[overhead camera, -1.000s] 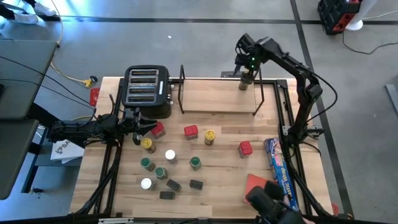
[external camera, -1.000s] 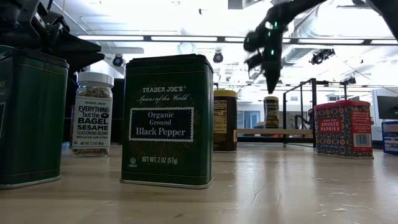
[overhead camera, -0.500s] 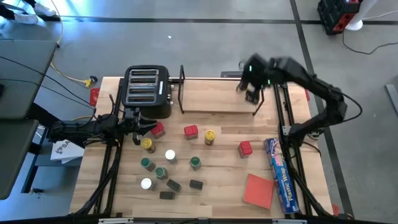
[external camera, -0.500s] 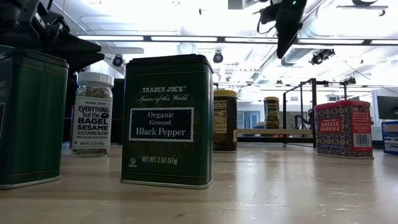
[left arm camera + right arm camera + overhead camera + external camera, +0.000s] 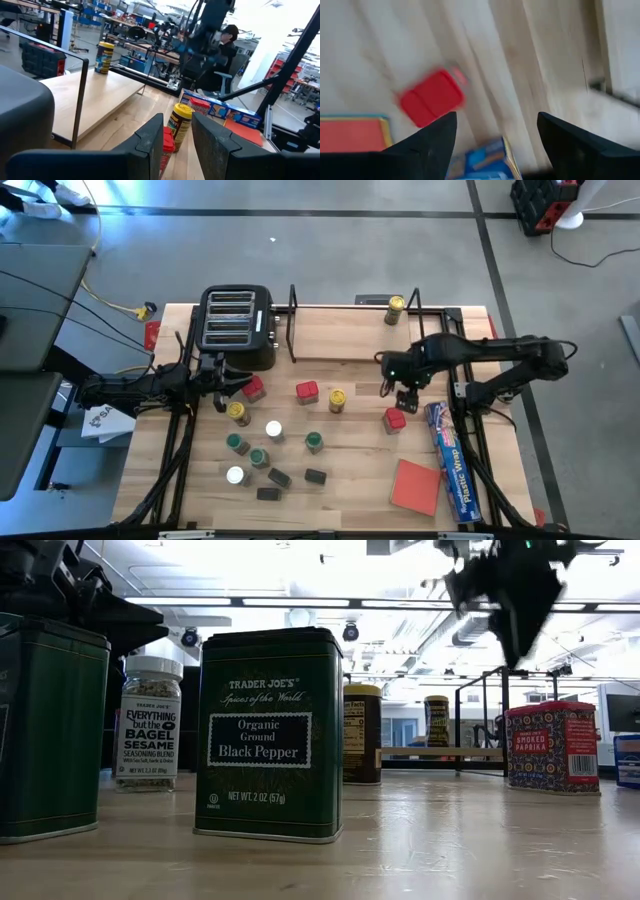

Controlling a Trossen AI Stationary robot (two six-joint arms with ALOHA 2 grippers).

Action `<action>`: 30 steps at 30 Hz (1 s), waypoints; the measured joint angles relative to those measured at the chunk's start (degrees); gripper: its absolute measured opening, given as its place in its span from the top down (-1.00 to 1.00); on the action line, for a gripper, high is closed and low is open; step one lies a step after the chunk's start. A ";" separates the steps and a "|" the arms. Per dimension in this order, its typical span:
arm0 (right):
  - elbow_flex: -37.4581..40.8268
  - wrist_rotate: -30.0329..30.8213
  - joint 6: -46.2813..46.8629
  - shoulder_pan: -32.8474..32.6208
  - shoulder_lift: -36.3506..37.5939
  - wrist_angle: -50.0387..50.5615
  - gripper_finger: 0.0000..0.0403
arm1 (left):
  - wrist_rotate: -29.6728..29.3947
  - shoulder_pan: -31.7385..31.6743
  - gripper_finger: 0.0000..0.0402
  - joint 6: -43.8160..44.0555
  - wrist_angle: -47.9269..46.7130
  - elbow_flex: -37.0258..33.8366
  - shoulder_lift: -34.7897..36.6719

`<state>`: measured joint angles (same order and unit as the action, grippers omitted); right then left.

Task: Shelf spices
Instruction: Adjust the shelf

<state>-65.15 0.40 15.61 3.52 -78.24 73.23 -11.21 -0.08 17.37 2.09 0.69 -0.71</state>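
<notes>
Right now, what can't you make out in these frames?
- Right claw: smeared by motion in the low view; its height above the red tin is unclear.
- Red tin: blurred in the right wrist view, label unreadable.
- Left claw: in the high view, too small to tell a grip; it sits by the toaster.
- Yellow-topped jar on the shelf: label too small in every view.

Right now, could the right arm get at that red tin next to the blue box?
Probably yes. The right tool hangs open just above the red tin, and nothing lies between them; the blue box sits off to one side.
</notes>
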 joint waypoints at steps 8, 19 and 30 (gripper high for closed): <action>7.96 8.85 -1.33 10.37 -0.02 -1.81 -0.20 | -0.29 -0.01 0.52 0.01 0.00 0.02 -0.02; 8.81 11.17 -7.99 20.80 -0.02 -6.91 -0.12 | -0.32 -0.01 0.52 0.02 -0.02 0.02 -0.02; 7.55 11.32 -6.36 20.14 -0.02 -7.09 -0.10 | -0.32 0.00 0.52 0.02 -0.04 0.02 -0.02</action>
<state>-57.60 11.73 9.25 23.67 -78.26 66.14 -11.53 -0.08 17.39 2.04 0.71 -0.73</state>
